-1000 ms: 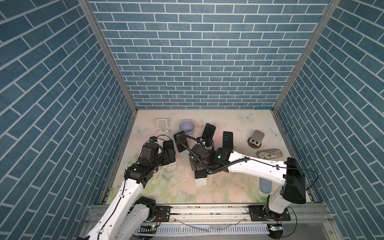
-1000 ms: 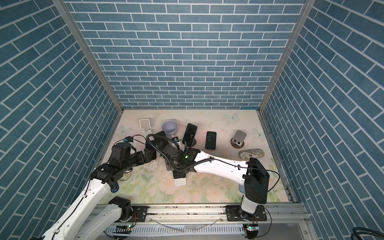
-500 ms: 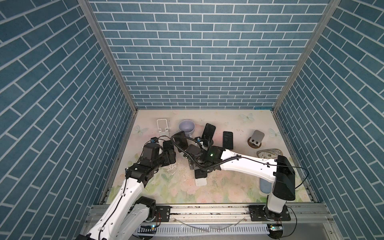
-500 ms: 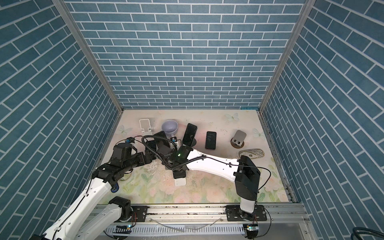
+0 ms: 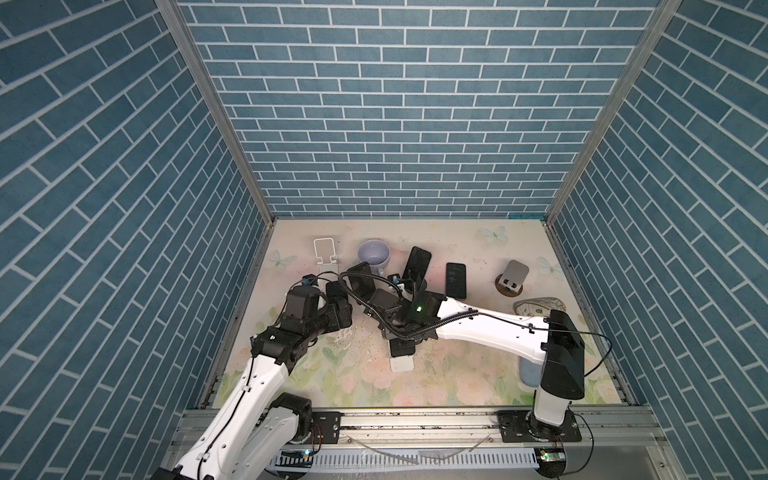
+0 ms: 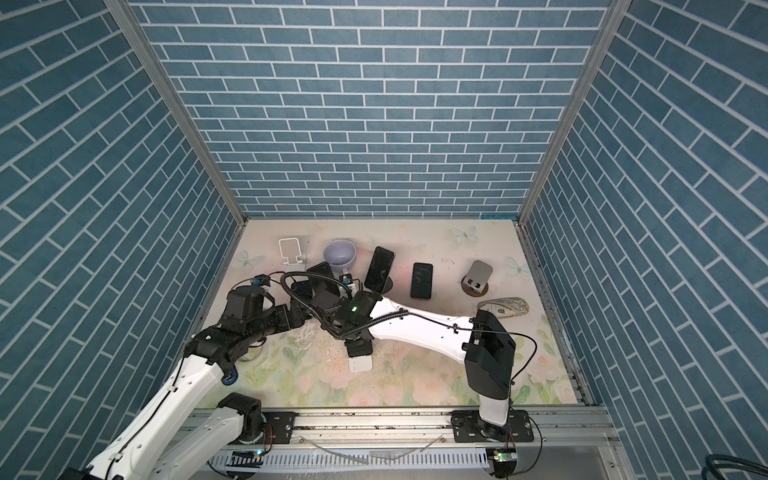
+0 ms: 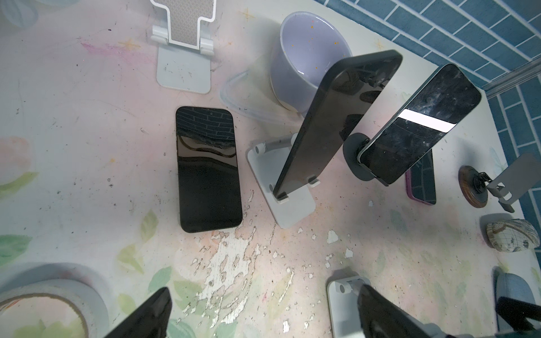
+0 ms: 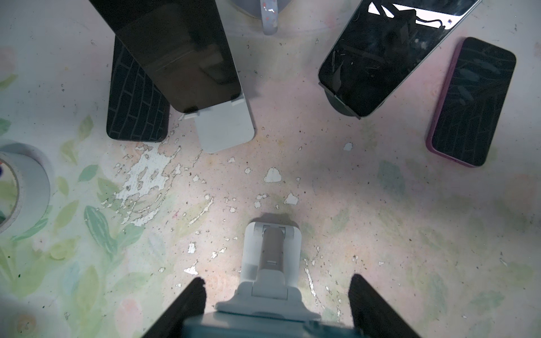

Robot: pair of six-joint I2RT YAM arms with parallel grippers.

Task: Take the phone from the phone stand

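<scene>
Near the front middle of the mat a white phone stand carries a dark phone. The right wrist view shows only this phone's top edge. My right gripper comes down over it from behind, one finger against each side edge of the phone. In both top views the wrist hides those fingers. My left gripper hangs open over bare mat to the left, holding nothing.
Behind stand a dark phone on a white stand, another on a round dark stand, a lilac mug and an empty white stand. Flat phones, a wooden-based stand and a tape roll lie around.
The right gripper's fingers have closed in from wide open onto the phone's sides, and its arm has shifted slightly left. The left arm has stayed put.
</scene>
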